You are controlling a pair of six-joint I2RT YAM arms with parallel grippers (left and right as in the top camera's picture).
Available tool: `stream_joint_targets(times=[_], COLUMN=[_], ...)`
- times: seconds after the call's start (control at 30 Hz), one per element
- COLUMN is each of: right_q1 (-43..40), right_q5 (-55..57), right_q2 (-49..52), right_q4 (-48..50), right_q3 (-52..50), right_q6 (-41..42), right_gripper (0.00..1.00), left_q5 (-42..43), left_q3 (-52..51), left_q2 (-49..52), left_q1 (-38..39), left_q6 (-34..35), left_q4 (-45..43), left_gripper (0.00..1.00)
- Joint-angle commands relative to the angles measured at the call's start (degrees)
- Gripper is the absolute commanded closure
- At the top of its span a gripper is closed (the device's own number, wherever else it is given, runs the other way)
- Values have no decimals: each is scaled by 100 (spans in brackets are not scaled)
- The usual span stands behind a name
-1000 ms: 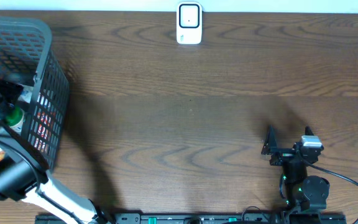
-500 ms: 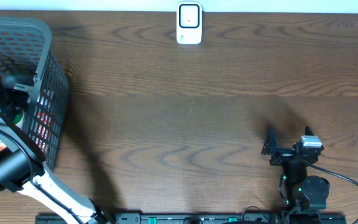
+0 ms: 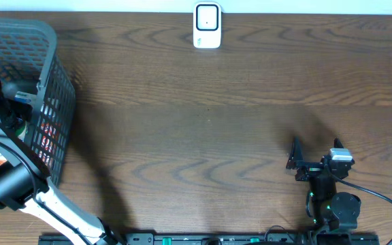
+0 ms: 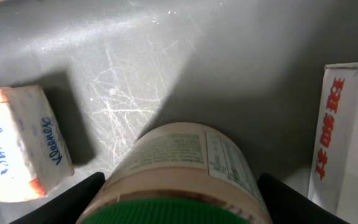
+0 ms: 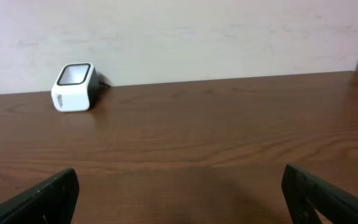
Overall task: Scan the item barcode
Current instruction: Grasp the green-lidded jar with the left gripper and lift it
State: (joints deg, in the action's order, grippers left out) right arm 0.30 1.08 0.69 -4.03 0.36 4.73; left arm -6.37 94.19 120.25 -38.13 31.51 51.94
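A jar (image 4: 179, 155) with a green lid and a pale label lies on the floor of the grey basket (image 3: 19, 30) at the table's left end. My left gripper (image 4: 180, 202) reaches down into the basket (image 4: 260, 56). Its dark fingers (image 4: 82, 196) stand open on either side of the jar, close to its sides; whether they touch it is unclear. The white barcode scanner (image 3: 207, 26) stands at the far edge, also seen in the right wrist view (image 5: 73, 87). My right gripper (image 3: 316, 150) rests open and holds nothing near the front right (image 5: 179, 199).
Inside the basket a Kleenex tissue pack (image 4: 17, 143) lies left of the jar and a white box with red print (image 4: 347, 130) stands to its right. The basket's mesh wall (image 3: 53, 129) rises between the jar and the open table.
My left arm has shifted a little farther into the basket over the jar. The right arm and the scanner have not moved.
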Motion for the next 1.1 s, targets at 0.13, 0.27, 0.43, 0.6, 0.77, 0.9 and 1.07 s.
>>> stream_joint_targets(times=[0.13, 0.27, 0.43, 0.6, 0.77, 0.9, 1.07], right_q1=[55, 55, 55, 55, 55, 55, 55], right_q5=[35, 35, 35, 35, 35, 35, 35], right_q2=[-31, -31, -31, -31, -31, -31, -31], right_q4=[-15, -15, -15, -15, -15, -15, -15], right_q3=[-4, -4, -4, -4, -4, -4, -4], right_q6=[-74, -74, -74, -74, -74, -74, -74], right_gripper=[1, 1, 1, 1, 1, 1, 1], left_q5=[-79, -81, -79, -81, -81, -76, -52], left_q3=[-11, -11, -13, -13, -22, -24, -221], left_q2=[-920, -1318, -1287, -1285, -1279, -1276, -1274], left_q1=[-31, -44, -42, -42, -44, -48, -46], left_q6=[-101, -129, -164, -164, -160, -24, 50], left_q4=[31, 74, 240, 269, 262, 369, 415], left_gripper=[29, 21, 29, 26, 3, 0, 2])
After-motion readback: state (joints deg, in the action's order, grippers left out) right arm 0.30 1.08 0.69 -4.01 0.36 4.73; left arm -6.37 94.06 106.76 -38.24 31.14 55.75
